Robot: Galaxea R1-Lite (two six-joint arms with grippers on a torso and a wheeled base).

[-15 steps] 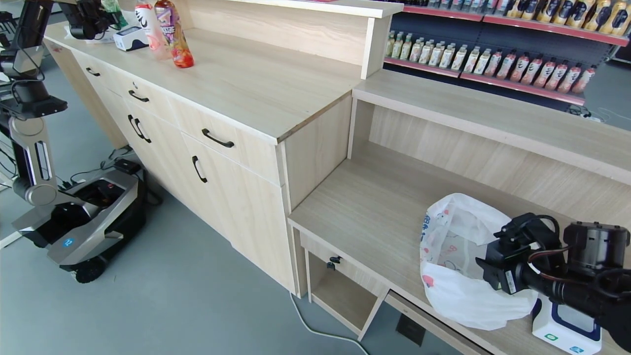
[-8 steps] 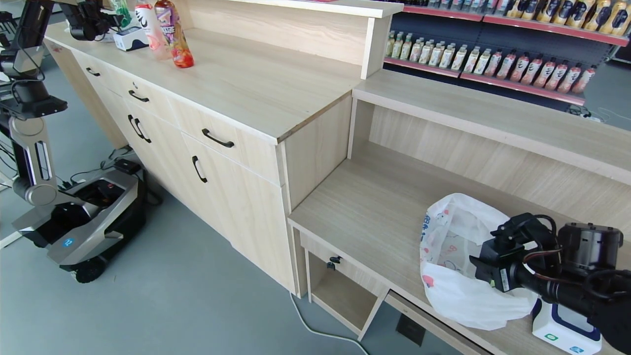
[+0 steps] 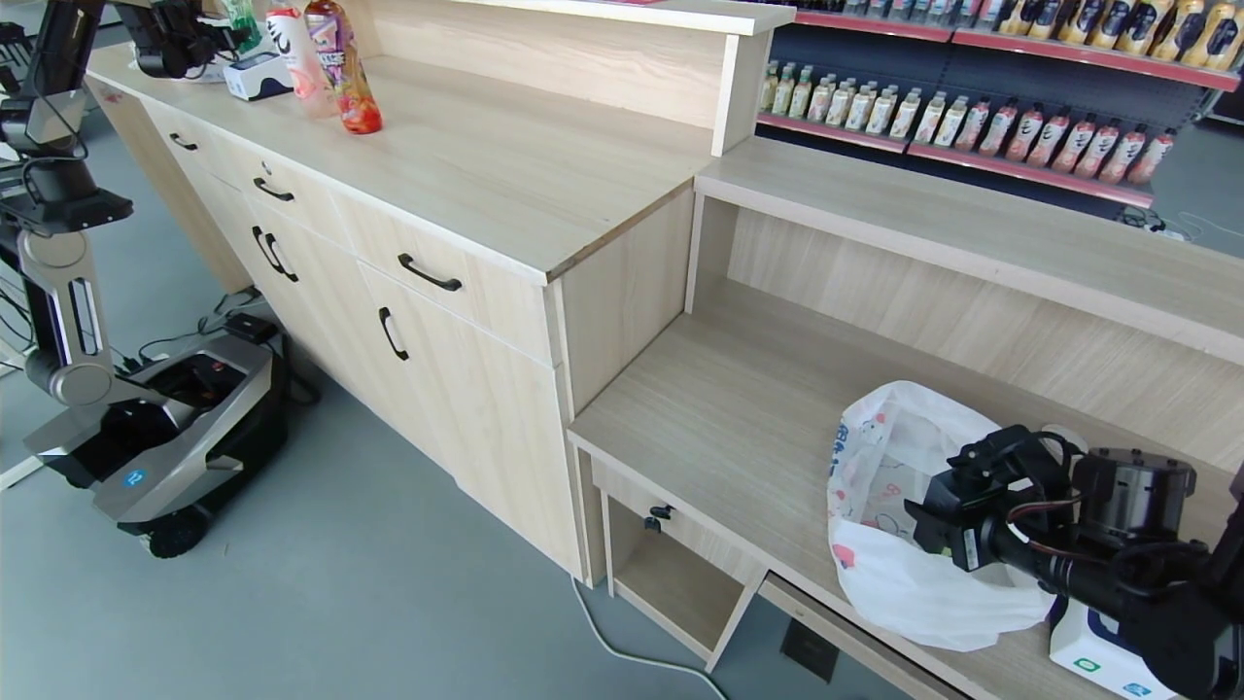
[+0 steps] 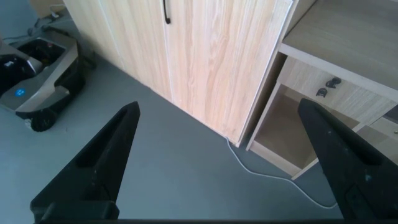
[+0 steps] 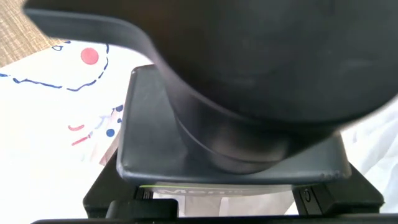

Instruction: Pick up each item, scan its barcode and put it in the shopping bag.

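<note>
Two bottles point(image 3: 342, 73) are standing on the upper tabletop point(image 3: 505, 165) in the head view. The shopping bag point(image 3: 904, 593) is lying open-mouthed on the lower tabletop point(image 3: 739, 408), its contents indiscernible, and the right gripper point(image 3: 938, 515) is hanging at its mouth.

Left wrist view: the left gripper point(image 4: 217, 162) is hovering above the floor point(image 4: 186, 168), fingers spread wide.

Right wrist view: printed bag plastic is showing. The right fingers are closed on a black object.
</note>
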